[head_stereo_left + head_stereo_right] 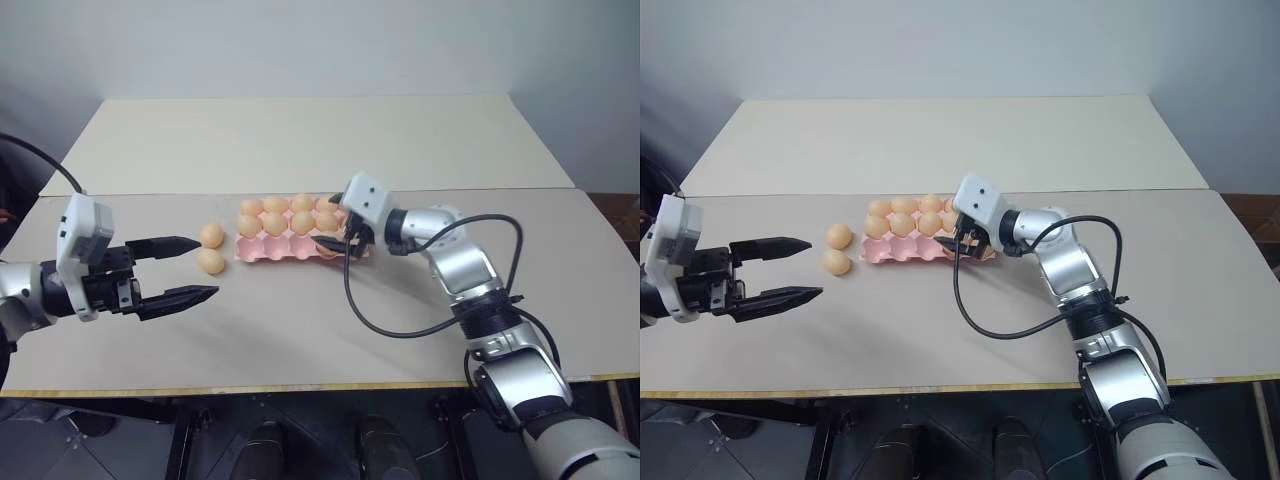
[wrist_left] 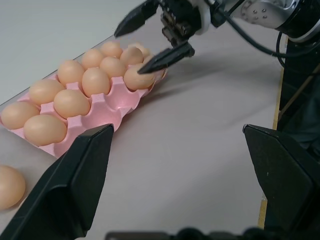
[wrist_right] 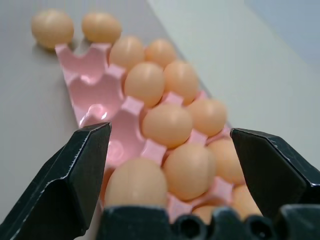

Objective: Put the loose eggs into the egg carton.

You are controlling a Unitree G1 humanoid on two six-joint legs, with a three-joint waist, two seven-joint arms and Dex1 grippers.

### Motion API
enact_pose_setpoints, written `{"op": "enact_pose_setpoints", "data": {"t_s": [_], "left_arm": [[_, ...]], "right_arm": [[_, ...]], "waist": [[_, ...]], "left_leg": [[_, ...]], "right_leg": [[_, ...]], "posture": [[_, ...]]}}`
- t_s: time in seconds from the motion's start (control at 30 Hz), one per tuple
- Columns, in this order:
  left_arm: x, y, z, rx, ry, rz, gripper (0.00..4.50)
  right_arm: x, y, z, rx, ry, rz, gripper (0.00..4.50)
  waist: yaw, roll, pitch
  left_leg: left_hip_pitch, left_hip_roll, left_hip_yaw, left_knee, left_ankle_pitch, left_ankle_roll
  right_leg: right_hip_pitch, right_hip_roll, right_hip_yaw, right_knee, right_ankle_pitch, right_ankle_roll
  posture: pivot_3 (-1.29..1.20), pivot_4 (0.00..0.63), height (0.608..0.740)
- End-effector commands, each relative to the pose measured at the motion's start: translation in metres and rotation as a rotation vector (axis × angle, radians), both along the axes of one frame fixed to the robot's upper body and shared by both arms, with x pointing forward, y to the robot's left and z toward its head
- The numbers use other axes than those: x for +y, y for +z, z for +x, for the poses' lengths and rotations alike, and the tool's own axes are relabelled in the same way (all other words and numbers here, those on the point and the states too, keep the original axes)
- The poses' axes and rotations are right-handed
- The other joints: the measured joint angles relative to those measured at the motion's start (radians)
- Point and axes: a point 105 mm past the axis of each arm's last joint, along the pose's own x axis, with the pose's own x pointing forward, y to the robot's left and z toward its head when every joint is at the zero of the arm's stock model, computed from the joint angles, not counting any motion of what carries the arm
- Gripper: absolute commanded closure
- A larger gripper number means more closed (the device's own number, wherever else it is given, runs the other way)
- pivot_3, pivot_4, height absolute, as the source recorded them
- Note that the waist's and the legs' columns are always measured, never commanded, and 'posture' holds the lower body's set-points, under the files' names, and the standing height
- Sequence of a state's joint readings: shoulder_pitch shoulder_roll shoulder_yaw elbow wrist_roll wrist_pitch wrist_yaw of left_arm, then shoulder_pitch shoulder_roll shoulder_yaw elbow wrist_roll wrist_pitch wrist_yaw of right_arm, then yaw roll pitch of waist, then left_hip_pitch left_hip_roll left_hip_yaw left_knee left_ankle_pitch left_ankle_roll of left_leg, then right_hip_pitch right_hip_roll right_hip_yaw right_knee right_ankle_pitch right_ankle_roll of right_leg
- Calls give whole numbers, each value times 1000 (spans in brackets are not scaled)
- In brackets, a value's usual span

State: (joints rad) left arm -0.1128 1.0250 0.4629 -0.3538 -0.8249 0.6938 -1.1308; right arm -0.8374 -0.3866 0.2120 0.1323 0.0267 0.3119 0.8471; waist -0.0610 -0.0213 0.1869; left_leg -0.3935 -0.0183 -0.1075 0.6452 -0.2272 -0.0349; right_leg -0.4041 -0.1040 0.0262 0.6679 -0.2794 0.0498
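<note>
Right gripper [image 1: 337,243] is over the near right end of the egg carton [image 1: 262,254], jaws spread, nothing gripped. An egg [image 3: 136,182] sits in the cup right under it, between the fingers. I read this as release done, so my next step is to lift straight up before swinging away; the lower finger is very close to that egg, and a sideways pull could roll it out or drag the light tray.

Left gripper [image 1: 186,270] hangs wide open and empty, just left of the two loose eggs [image 1: 211,248] on the table [image 1: 300,330]. They lie just off the carton's left end, close together. I'd take the nearer one first, without nudging its neighbour.

Carton contents: far and middle rows look full, though the right arm hides part of that end. Near row holds two eggs at the right end; the cups to their left are empty pink.
</note>
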Motion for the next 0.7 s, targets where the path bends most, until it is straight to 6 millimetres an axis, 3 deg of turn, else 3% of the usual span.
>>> {"op": "enact_pose_setpoints", "data": {"t_s": [0.03,0.17,0.23,0.37,0.47,0.7], "left_arm": [[8,8,1,-40,22,16,0],[24,6,4,-20,62,32,0],[30,7,5,-15,84,39,0],[34,4,3,4,86,29,0],[32,3,2,9,83,26,0],[29,7,4,-7,86,13,0]], "right_arm": [[-18,26,-26,-50,39,60,31],[-69,20,-60,-19,27,14,31],[-96,17,-70,3,-38,-9,31],[-131,12,-86,54,-127,-10,31],[-141,6,-90,77,-168,-13,31],[-140,4,-90,84,-188,12,31]], "waist": [[7,0,0],[23,0,0],[24,0,0],[15,0,0],[10,0,0],[15,0,0]], "left_leg": [[0,0,0,0,0,0],[0,0,0,0,0,0],[0,0,0,0,0,0],[1,0,1,0,0,0],[2,1,2,-1,0,0],[3,1,3,-1,0,0]], "right_leg": [[0,0,0,0,0,0],[1,0,0,-1,0,0],[1,0,0,-1,0,0],[2,0,0,-1,0,0],[2,1,2,-1,0,0],[2,1,3,-1,0,0]], "posture": [[0,150,740],[0,150,740],[0,150,740],[0,150,740],[0,150,740],[0,150,740]]}}
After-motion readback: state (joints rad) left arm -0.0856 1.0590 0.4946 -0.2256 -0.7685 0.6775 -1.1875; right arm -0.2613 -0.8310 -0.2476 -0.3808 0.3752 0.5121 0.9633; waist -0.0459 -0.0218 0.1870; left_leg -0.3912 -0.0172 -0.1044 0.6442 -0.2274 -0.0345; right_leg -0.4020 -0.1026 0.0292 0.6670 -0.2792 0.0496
